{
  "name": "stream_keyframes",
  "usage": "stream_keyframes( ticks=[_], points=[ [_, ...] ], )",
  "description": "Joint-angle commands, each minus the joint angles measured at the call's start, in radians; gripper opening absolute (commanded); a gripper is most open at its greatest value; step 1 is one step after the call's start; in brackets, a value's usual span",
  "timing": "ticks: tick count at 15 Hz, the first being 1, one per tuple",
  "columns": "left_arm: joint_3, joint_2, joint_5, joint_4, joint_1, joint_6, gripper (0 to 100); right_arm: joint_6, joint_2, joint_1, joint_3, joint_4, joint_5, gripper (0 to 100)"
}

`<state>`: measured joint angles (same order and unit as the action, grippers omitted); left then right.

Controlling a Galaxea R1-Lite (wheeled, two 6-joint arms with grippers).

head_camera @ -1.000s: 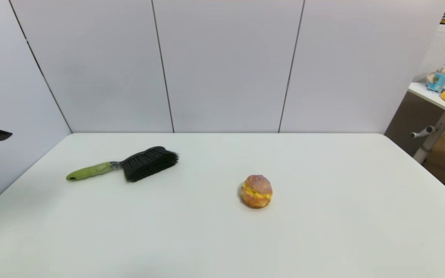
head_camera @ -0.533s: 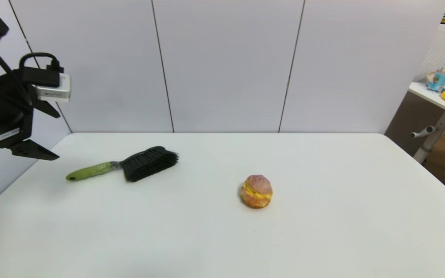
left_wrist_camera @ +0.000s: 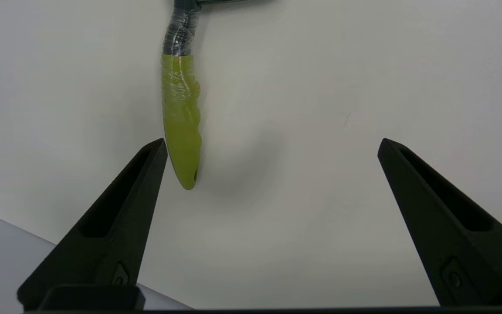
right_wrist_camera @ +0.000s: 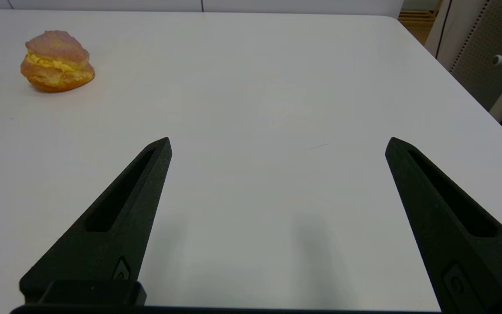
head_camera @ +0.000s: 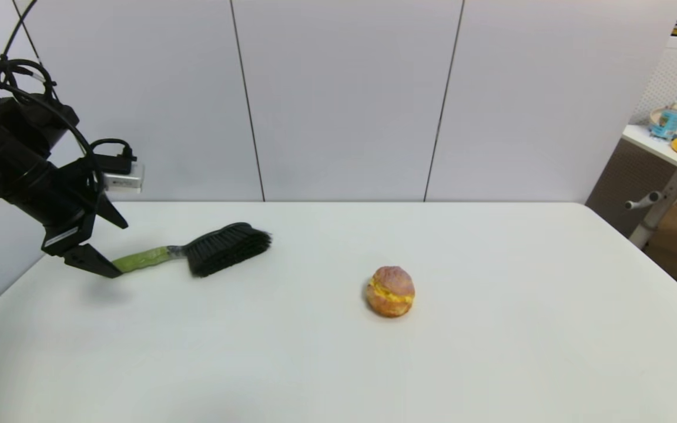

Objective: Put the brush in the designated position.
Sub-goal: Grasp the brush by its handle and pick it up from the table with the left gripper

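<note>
The brush (head_camera: 215,251) lies flat on the white table (head_camera: 491,352) at the left. Its black bristle head points right and its lime-green handle (head_camera: 144,258) points left. My left gripper (head_camera: 120,249) hangs open just over the handle's left end and touches nothing. In the left wrist view the handle (left_wrist_camera: 181,117) lies close beside one finger, off centre in the open left gripper (left_wrist_camera: 273,140). The right gripper (right_wrist_camera: 278,139) is open and empty low over the table's right side, outside the head view.
A cream-filled bun (head_camera: 390,291) sits near the table's middle and also shows as the bun (right_wrist_camera: 55,61) in the right wrist view. Grey wall panels (head_camera: 344,100) close the back and left. A side table (head_camera: 667,150) with a bottle and banana stands far right.
The left arm has swung in from the left edge and come down to the brush handle's end. Brush and bun have not moved.
</note>
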<state>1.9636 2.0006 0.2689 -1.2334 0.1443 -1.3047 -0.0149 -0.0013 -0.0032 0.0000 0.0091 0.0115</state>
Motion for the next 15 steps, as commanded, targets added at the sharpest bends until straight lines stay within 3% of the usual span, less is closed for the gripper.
stream_keyframes(
  ticks=[1, 11, 15],
  points=[
    [0.0, 0.07, -0.008, 0.04, 0.006, -0.013, 100, 0.0, 0.001, -0.001, 0.002, 0.0, 0.001, 100],
    [0.004, 0.187, -0.039, 0.261, -0.017, 0.001, 100, 0.0, 0.001, 0.0, 0.002, 0.0, 0.001, 100],
    [0.004, 0.213, -0.042, 0.287, -0.032, 0.001, 100, 0.0, 0.001, 0.0, 0.002, 0.0, 0.001, 100]
  ],
)
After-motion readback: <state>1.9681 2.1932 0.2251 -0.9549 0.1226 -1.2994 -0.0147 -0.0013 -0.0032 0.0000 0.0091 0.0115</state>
